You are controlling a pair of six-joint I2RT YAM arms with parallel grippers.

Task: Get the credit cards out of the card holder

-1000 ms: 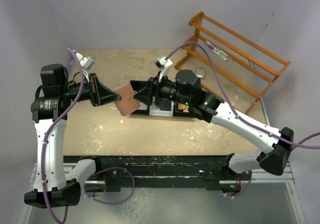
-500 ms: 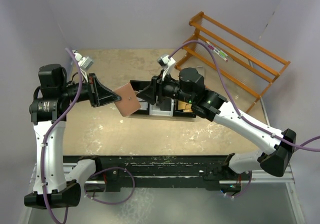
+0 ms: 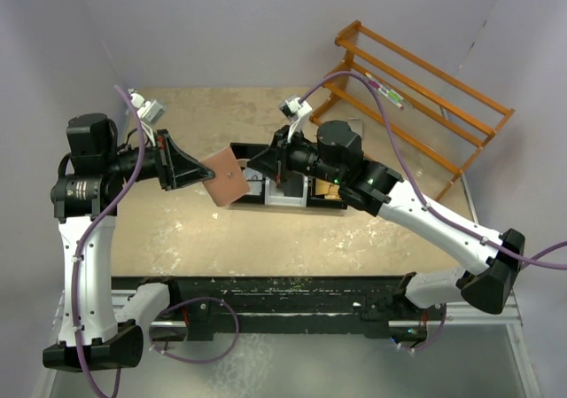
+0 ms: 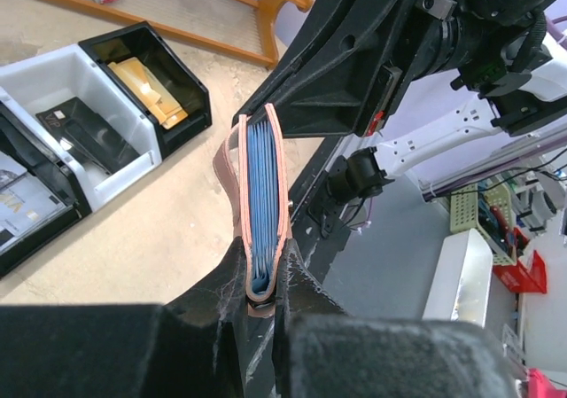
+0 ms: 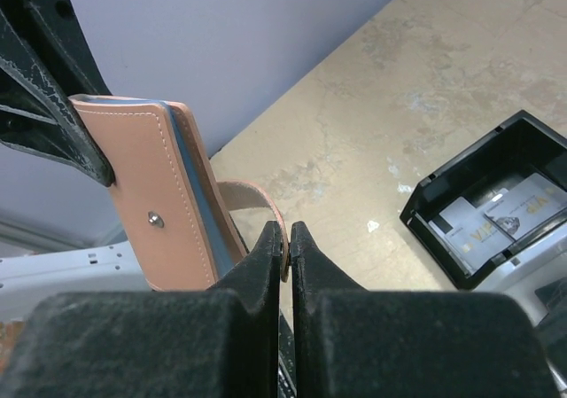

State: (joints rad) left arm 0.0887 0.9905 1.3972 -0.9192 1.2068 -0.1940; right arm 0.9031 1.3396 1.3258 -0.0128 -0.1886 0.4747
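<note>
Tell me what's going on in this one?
The left gripper is shut on the card holder, holding it roughly flat above the table. The right gripper is pinched shut on the holder's small strap, apparently to open it. No card is being pulled out yet; a few pale cards lie in a black bin nearby.

Speckled tan table point(image 3: 177, 234) bearing bins point(image 4: 53, 77), wooden rack point(image 3: 434, 68)

The card holder point(image 4: 261, 194) partly hides its own contents.
</note>
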